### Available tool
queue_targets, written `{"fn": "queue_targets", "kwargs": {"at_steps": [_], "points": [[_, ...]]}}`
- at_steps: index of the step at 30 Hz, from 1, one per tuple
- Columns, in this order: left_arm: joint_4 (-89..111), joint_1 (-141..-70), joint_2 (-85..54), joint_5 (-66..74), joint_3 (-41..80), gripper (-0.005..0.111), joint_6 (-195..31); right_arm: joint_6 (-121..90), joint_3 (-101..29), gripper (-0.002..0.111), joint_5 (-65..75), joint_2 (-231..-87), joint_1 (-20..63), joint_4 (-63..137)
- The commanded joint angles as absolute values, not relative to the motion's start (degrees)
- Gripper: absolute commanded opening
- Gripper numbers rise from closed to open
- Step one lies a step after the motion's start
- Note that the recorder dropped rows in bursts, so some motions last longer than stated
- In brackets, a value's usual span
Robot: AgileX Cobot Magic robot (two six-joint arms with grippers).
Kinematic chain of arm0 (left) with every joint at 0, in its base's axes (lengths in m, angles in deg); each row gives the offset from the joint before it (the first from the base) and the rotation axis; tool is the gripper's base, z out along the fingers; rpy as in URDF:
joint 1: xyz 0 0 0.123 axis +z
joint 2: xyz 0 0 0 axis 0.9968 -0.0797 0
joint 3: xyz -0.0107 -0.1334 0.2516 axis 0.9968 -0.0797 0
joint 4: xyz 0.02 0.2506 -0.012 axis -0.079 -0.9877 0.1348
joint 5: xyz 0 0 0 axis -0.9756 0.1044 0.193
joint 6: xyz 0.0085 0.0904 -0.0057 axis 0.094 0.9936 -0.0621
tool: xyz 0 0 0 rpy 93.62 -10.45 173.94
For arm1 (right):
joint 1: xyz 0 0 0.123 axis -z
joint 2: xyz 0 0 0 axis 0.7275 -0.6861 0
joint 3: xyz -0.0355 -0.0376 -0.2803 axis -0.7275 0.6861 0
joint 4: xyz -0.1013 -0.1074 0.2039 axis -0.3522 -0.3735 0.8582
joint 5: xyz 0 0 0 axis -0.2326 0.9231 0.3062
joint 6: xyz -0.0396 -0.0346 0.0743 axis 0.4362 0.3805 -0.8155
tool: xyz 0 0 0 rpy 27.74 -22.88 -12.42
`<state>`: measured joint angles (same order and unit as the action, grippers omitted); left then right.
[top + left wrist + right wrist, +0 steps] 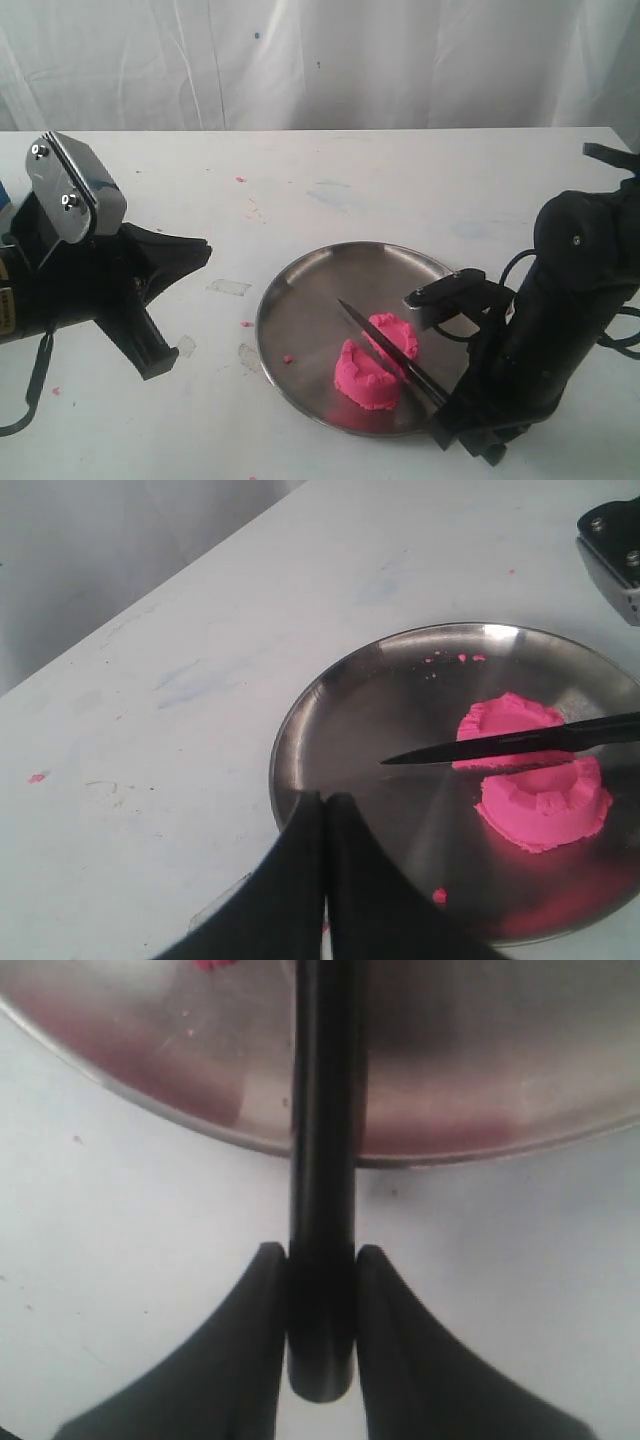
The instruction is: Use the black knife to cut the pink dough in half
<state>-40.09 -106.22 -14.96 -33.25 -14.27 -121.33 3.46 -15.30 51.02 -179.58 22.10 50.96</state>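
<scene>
The pink dough sat on the steel plate, with the black knife across its middle and pink showing on both sides of the blade. My right gripper clamped the knife's handle just outside the plate's rim. My left gripper, pinched together and empty, hovered beside the plate above the table.

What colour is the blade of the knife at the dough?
Black. The left wrist view shows the black knife best, across the pink dough.
</scene>
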Motion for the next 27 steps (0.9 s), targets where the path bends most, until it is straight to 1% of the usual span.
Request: {"fn": "queue_targets", "kwargs": {"at_steps": [1,12,19,23,27], "points": [[-40.2,-106.1,-14.4,-33.4,-14.7,0.000,-121.6,-3.1,-15.5,0.000,50.6,-179.5,22.0,45.6],[-40.2,-106.1,-14.4,-33.3,-14.7,0.000,-122.0,-3.8,-15.5,0.000,50.3,-179.5,22.0,46.9],[-40.2,-106.1,-14.4,-33.3,-14.7,0.000,-122.0,3.6,-15.5,0.000,50.7,-179.5,22.0,52.3],[-40.2,-106.1,-14.4,-33.3,-14.7,0.000,-122.0,18.0,-15.5,0.000,52.9,-179.5,22.0,65.4],[-40.2,-106.1,-14.4,-33.3,-14.7,0.000,-122.0,19.1,-15.5,0.000,53.2,-179.5,22.0,66.7]]}}
